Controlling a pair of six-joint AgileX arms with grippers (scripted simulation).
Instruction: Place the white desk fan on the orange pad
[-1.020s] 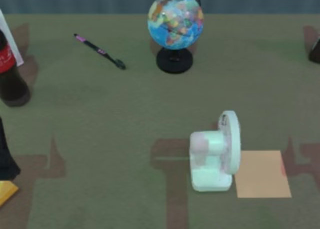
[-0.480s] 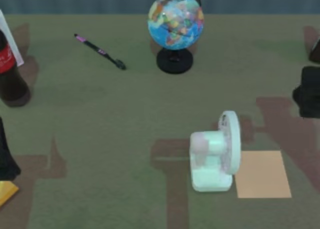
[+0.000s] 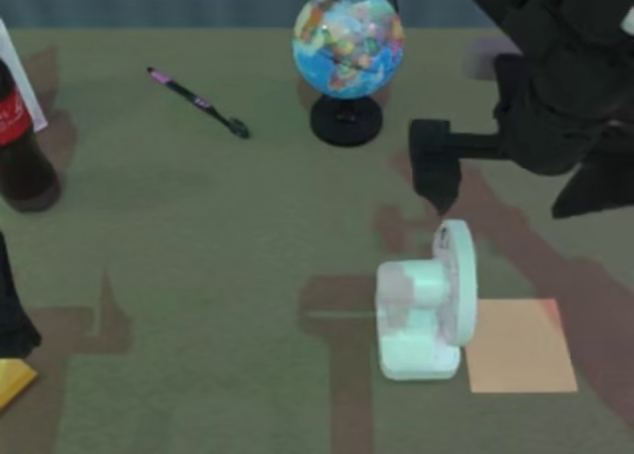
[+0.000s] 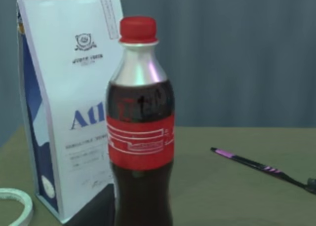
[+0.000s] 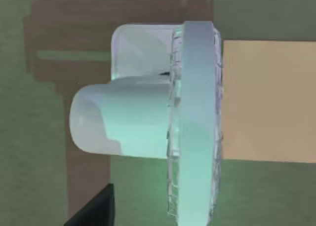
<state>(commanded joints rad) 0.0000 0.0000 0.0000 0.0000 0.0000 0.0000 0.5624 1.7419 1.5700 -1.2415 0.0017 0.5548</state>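
Note:
The white desk fan point(image 3: 424, 310) stands upright on the table, right of centre and near the front. Its guard ring faces the orange pad point(image 3: 522, 346), which lies flat directly to its right. The fan's base rests on the table beside the pad, not on it. My right gripper point(image 3: 437, 188) hangs just behind the fan, above the top of the ring, and it is open and empty. The right wrist view looks down on the fan point(image 5: 148, 117) and the pad point(image 5: 269, 100), with one dark fingertip point(image 5: 96, 208) showing. My left arm point(image 3: 10, 310) is parked at the left edge.
A globe point(image 3: 347, 43) on a black stand is at the back centre, with a black-and-pink toothbrush point(image 3: 198, 102) to its left. A cola bottle point(image 3: 22, 137) and a white bag point(image 4: 64, 112) stand at the far left. A small orange-yellow wedge point(image 3: 12, 380) lies at the front left.
My right arm has swept in from the right edge toward the table's middle and now reaches over to just behind the fan. The fan and pad have not moved.

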